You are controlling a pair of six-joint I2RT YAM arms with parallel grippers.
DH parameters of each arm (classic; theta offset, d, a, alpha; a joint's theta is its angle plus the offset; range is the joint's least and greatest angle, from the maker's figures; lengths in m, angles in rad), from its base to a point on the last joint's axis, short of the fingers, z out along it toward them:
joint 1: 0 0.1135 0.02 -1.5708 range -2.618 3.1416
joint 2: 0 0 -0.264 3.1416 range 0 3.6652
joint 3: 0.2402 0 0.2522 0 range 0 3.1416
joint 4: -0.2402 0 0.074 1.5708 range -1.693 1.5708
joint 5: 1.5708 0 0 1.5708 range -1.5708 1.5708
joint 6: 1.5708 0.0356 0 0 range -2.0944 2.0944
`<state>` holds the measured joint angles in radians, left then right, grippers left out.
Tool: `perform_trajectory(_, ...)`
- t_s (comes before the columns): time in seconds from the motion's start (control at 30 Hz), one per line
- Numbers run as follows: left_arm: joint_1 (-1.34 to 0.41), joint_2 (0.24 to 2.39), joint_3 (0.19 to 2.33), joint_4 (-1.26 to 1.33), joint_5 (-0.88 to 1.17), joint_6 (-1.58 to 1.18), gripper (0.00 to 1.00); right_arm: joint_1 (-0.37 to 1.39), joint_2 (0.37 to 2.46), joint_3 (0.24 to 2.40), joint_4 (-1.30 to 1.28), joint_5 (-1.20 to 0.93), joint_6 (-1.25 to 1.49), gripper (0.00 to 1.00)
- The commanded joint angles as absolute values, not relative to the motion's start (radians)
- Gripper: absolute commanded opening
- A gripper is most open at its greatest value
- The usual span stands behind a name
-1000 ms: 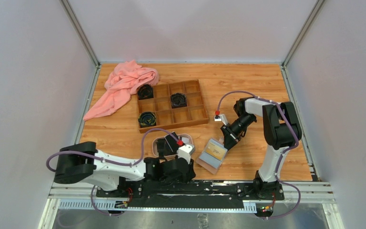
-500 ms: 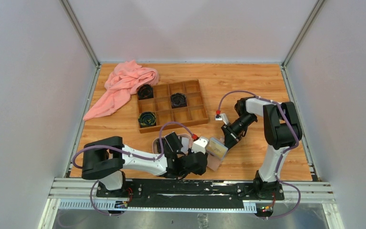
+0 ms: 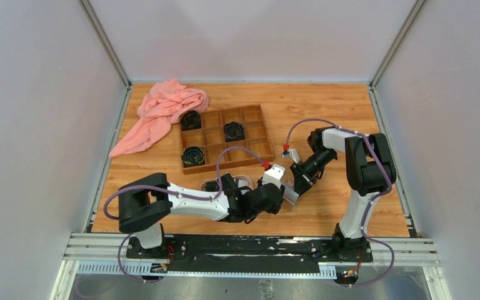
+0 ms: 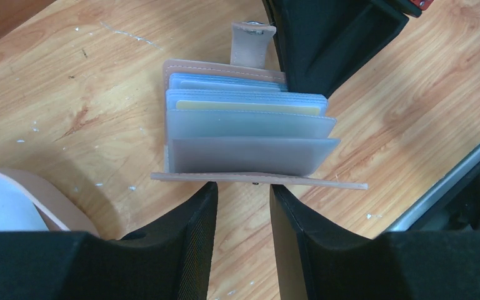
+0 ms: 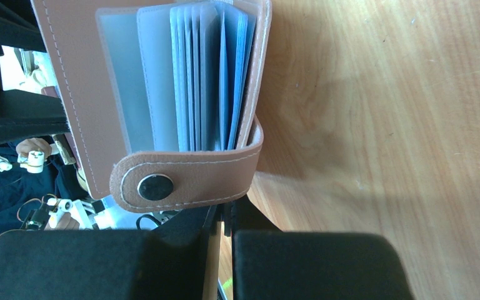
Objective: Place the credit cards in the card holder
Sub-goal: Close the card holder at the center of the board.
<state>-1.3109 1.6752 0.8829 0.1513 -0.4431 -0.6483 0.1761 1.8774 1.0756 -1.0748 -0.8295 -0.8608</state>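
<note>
Left end effector [image 4: 242, 190]: fingers a narrow gap apart, holding nothing, tips just at the near cover edge of the card holder [image 4: 250, 134]. Right end effector [image 5: 226, 215]: pinched shut on the card holder's far cover by the snap strap, the holder open on the bench [image 4: 69, 94] between both arms, grey-blue sleeves fanned. Around it: pink-rimmed tray [image 4: 44, 203] just beside, then wooden compartment box [image 3: 225, 140] and pink cloth [image 3: 162, 112] farther back.

Your overhead camera loses most of the card holder [image 4: 250, 134] and the oval tray [image 4: 12, 179] beneath your left arm [image 3: 194, 205]; whether credit cards lie in that tray cannot be told; your right wrist view crops the holder's top.
</note>
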Motion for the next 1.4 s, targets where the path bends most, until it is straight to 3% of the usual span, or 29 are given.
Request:
perform_trajectory(0.0, -1.288, 1.725, 0.920, 0.179, -0.463, -0.600, 0.42, 0.179, 1.889, 1.085, -1.112, -0.847, -0.882, 0.00)
perform_trajectory(0.17, -1.249, 1.787, 0.943, 0.194, -0.430, -0.582, 0.42, 0.179, 1.861, 1.086, -1.108, -0.845, -0.877, 0.07)
perform_trajectory(0.4, -1.234, 1.823, 0.931, 0.227, -0.431, -0.559, 0.42, 0.178, 1.814, 1.085, -1.082, -0.833, -0.847, 0.34)
perform_trajectory(0.5, -1.232, 1.835, 0.934, 0.230, -0.427, -0.550, 0.42, 0.176, 1.778, 1.085, -1.061, -0.813, -0.826, 0.40)
perform_trajectory(0.87, -1.221, 1.846, 0.940, 0.247, -0.407, -0.529, 0.42, 0.171, 1.616, 1.069, -0.971, -0.684, -0.772, 0.53)
perform_trajectory(1.37, -1.204, 1.821, 0.966, 0.277, -0.335, -0.513, 0.42, 0.084, 1.302, 1.078, -0.837, -0.768, -0.810, 0.52)
